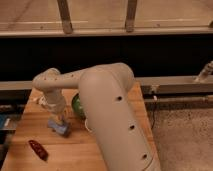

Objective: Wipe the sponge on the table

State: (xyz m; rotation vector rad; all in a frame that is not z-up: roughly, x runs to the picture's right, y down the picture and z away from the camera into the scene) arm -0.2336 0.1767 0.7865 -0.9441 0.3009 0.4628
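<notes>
Sponge (62,130), light blue, sits flat on the bench (27,127), left of centre, underside against the wood. Gripper (59,122) directly above it, pointing down, jaws half open. Arm (107,115), pale and bulky, rises from lower right and bends back over the bench. Green bowl (77,106) just right of the gripper, partly hidden behind the arm. Dark red oblong object (38,149) lies near the front left edge, apart from the sponge.
</notes>
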